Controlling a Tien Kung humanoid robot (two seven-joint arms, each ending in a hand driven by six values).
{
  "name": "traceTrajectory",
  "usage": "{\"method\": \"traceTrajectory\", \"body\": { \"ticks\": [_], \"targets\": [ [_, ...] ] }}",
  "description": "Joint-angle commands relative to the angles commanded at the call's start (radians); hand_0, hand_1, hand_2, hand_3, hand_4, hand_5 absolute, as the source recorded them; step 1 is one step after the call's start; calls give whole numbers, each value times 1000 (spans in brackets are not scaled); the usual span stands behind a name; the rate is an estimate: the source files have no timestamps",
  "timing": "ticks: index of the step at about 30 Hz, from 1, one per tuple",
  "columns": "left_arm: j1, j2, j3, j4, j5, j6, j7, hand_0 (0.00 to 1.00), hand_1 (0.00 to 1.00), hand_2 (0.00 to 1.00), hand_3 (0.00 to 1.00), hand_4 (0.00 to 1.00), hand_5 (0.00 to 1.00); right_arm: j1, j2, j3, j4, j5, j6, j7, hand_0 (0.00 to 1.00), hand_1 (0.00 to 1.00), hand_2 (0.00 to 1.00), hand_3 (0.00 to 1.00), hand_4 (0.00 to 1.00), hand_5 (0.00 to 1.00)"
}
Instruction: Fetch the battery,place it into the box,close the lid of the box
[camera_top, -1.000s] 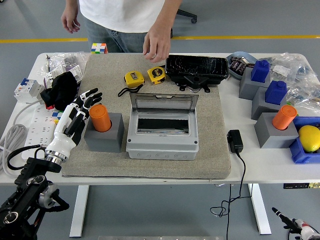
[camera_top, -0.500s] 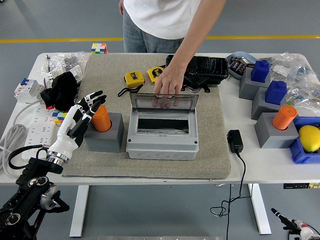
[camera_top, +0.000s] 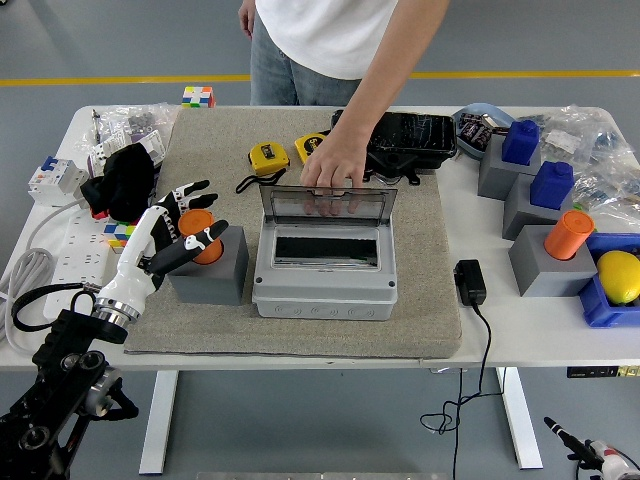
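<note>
**Robot hand closes in on battery as box stands ready**

The robot's left hand (camera_top: 170, 232), black-fingered on a black arm, reaches around the orange cylindrical battery (camera_top: 203, 232) standing upright in its grey foam block (camera_top: 212, 270). The fingers are spread on either side of it, thumb across the front, not yet clamped; contact cannot be confirmed. Just beside it, the grey plastic box (camera_top: 325, 268) sits open on the beige mat (camera_top: 420, 300), a person's hand (camera_top: 330, 170) resting on its raised clear lid (camera_top: 327, 204), apparently steadying it for loading.
</note>
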Motion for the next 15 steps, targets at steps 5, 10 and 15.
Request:
{"method": "traceTrajectory", "body": {
  "ticks": [5,10,15],
  "targets": [
    [-6,-1,8,-2,20,8,11,717,793,691,732,998,8,2,-1,0,1,1,-1,0,902,883,819,859,998,998],
    [-13,-1,21,1,32,33,16,711,784,672,711,998,70,2,1,-4,0,4,-1,-1,901,882,819,859,998,998],
    [-21,-4,26,14,26,46,11,711,784,672,711,998,70,1,2,-7,1,6,-1,-1,901,882,819,859,998,998]
  ]
}}
